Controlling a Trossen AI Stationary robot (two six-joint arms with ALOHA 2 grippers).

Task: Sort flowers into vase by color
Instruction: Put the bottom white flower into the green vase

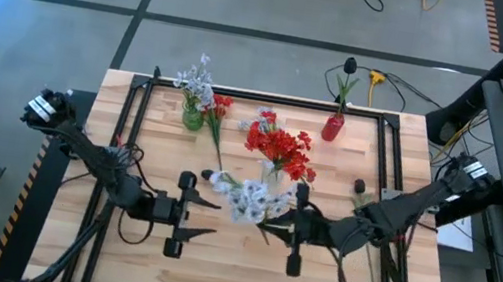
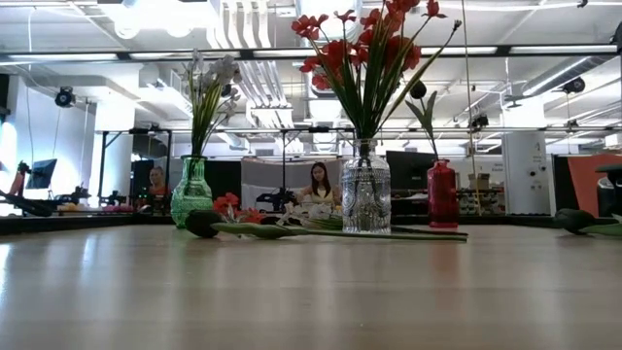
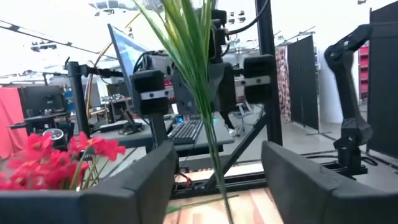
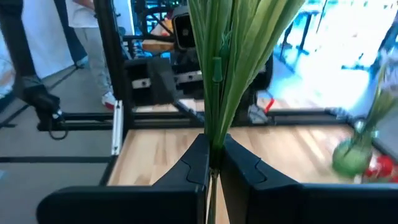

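Containers first. Clear glass vase [image 1: 273,173] mid-table, cut/ribbed body, holds the red flowers [image 1: 278,146], a full bunch, stems upright. Green glass vase [image 1: 194,116], bulbous with a narrow neck, back-left, holds pale white-lavender flowers [image 1: 197,79]. Slim red bottle vase [image 1: 333,127], opaque, back-right, holds one dark-blossomed flower [image 1: 349,69] on a thin stem.

Pale spray [image 1: 248,198] is off the table, between my two grippers, blossoms just in front of the clear vase. My right gripper [image 4: 214,163] is pinched tight on its stem bundle; right wrist view shows long flat green leaves and stems rising straight out of the closed fingertips. My left gripper [image 3: 217,180] is spread wide, fingers either side of the same green stems, not touching them.

Loose on the table: one red flower [image 1: 219,111] lying just beside the green vase, stem running toward the front; one dark-bud flower [image 1: 360,188] lying flat on the right side near my right arm. Low view shows a dark bud with a long leafy stem lying flat in front of the vases.

Table [image 1: 141,265] is pale wood planks with a black metal frame [image 1: 139,103] around it. People seated at desks far behind, beyond the table.
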